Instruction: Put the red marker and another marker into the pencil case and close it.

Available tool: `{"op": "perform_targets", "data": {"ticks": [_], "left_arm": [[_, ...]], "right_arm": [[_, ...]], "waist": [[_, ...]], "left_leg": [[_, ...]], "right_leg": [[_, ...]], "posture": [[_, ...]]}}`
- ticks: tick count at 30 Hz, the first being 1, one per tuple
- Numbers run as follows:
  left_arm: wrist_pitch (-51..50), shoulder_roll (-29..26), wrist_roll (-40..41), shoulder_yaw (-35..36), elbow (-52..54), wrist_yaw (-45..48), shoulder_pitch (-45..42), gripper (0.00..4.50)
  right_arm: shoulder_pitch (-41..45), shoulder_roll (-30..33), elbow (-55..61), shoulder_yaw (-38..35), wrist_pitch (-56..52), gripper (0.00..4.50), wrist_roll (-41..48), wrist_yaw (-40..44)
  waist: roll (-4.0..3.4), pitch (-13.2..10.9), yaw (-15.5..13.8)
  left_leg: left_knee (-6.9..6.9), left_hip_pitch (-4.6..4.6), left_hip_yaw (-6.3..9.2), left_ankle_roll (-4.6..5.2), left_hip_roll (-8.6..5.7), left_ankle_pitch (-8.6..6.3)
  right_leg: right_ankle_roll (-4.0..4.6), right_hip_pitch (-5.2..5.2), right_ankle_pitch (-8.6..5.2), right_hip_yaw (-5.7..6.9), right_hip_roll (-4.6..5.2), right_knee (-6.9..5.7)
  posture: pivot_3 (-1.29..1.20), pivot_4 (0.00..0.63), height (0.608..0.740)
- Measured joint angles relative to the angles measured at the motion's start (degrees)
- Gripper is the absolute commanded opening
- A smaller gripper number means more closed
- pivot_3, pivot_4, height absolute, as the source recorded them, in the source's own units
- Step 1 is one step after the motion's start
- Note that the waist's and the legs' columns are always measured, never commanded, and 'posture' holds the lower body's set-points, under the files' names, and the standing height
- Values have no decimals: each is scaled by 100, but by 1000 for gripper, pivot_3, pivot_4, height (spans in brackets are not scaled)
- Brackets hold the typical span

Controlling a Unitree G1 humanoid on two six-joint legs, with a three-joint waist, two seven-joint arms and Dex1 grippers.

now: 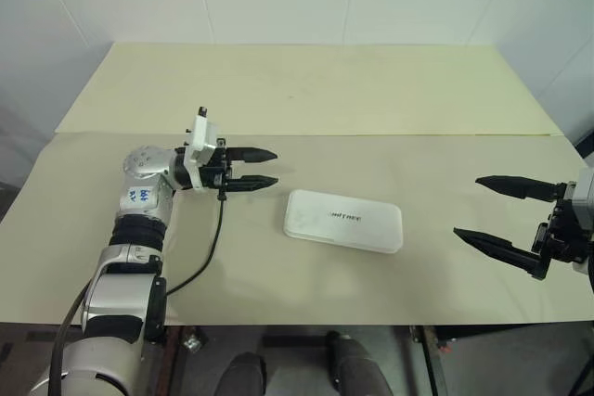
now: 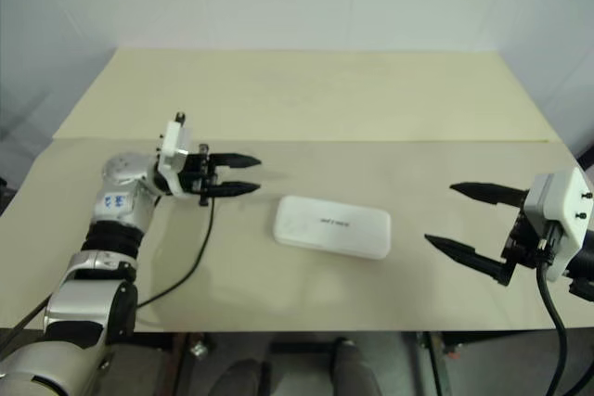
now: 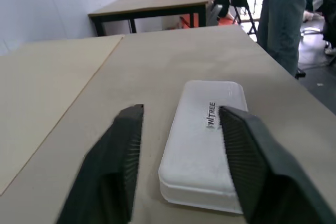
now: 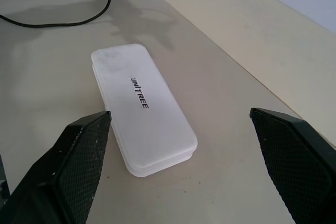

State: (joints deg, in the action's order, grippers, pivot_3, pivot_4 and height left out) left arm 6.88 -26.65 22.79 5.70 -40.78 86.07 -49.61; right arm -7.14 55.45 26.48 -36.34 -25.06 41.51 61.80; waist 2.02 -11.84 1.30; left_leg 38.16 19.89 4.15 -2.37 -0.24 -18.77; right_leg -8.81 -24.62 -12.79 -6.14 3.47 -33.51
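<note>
- Pale beige table (image 1: 306, 90) set against a white wall carries the scene; its far part is a lighter, yellowish sheet.
- The pencil case (image 1: 343, 221) lies flat and closed near the middle of the table, white with rounded corners, dark lettering on its lid.
- The left gripper (image 1: 252, 169) hovers just beside the case's left end, pointing level toward it, its two black fingers (image 3: 118, 166) parted with a gap between them and nothing held.
- A black cable (image 1: 212, 248) hangs from the left wrist and trails toward the table's near edge.
- The right gripper (image 1: 494, 212) sits well apart from the case's right end, its fingers spread wide and empty, aimed at the case.
- A second table (image 3: 149, 4) and a standing person's legs (image 3: 281, 19) show in the left wrist view.
</note>
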Motion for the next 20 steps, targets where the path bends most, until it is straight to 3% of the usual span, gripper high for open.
{"op": "perform_targets", "data": {"ticks": [3,12,20], "left_arm": [[19,-313,387,-67,7,1,105,4464],[230,-1018,1602,-967,-279,2,34,4464],[369,-1280,2018,-1498,-484,2,-142,4464]], "right_arm": [[-4,3,-1,1,-21,4500,-4,0],[-38,36,84,-25,-293,4500,147,69],[197,-85,420,-286,-621,4500,744,-327]], "waist": [[0,0,20],[0,0,28],[0,0,26]], "left_leg": [[-2,-1,0,0,1,0],[-3,-9,-1,0,2,0],[-6,-8,-1,0,3,0]], "right_leg": [[0,-2,0,0,0,0],[8,1,-2,2,1,-3],[9,1,-3,3,1,1]], "posture": [[0,150,740],[0,150,740],[0,150,740]]}}
